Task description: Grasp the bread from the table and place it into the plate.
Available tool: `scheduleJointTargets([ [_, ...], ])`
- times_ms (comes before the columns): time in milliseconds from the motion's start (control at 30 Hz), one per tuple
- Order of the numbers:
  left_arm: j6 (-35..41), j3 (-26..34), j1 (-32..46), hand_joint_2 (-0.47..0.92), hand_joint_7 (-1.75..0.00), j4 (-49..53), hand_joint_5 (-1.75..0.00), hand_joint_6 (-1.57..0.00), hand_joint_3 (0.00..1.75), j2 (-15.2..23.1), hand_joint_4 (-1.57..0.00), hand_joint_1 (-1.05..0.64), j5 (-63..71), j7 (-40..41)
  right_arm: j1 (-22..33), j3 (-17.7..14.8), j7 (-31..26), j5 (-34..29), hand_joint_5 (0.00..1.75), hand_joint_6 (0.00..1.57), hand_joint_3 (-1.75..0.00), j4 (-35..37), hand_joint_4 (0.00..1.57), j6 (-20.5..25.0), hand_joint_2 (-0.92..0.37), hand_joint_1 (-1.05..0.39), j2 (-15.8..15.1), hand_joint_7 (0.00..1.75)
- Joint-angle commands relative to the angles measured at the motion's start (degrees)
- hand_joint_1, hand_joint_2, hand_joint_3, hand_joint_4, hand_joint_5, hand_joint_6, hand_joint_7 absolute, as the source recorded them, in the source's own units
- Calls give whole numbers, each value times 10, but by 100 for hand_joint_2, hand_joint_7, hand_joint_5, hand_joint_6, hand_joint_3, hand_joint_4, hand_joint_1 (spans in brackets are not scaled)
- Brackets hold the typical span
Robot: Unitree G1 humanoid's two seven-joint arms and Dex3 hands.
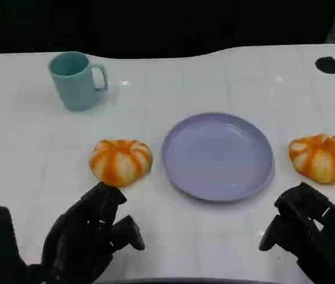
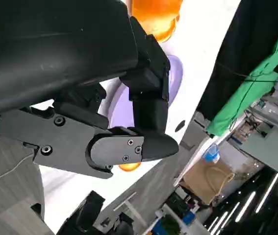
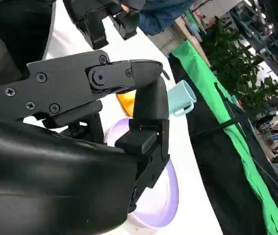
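Note:
Two orange-and-white striped breads lie on the white table, one point(image 1: 121, 161) just left of the lilac plate point(image 1: 217, 155) and one point(image 1: 321, 157) to its right. Nothing lies on the plate. My left hand point(image 1: 90, 236) hovers near the front edge, just short of the left bread, holding nothing with its fingers nearly closed. My right hand point(image 1: 312, 234) sits at the front right, below the right bread, also holding nothing. In the left wrist view the nearer bread point(image 2: 153, 14) and the plate point(image 2: 175, 73) show past my fingers point(image 2: 129, 147). The right wrist view shows the plate point(image 3: 163, 196) beyond my fingers point(image 3: 148, 107).
A teal mug point(image 1: 75, 80) stands at the back left, also seen as the mug point(image 3: 180, 98) in the right wrist view. Black round holes point(image 1: 329, 65) mark the far table corners. The table's dark far edge runs along the back.

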Motion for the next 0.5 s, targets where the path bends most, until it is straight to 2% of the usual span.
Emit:
scheduleJointTargets([
  [33,2,2,3,92,-175,-6,-175,-64,40,6,-90,-57,-5,0,1,-7,-2,2,175,62,-13,-2,65,2,-92,-53,-6,146],
  [500,-7,-2,5,92,-175,-1,-175,-65,34,9,-90,-58,0,-15,-2,-11,-7,11,175,61,-15,-5,64,14,-92,-53,-5,147],
])
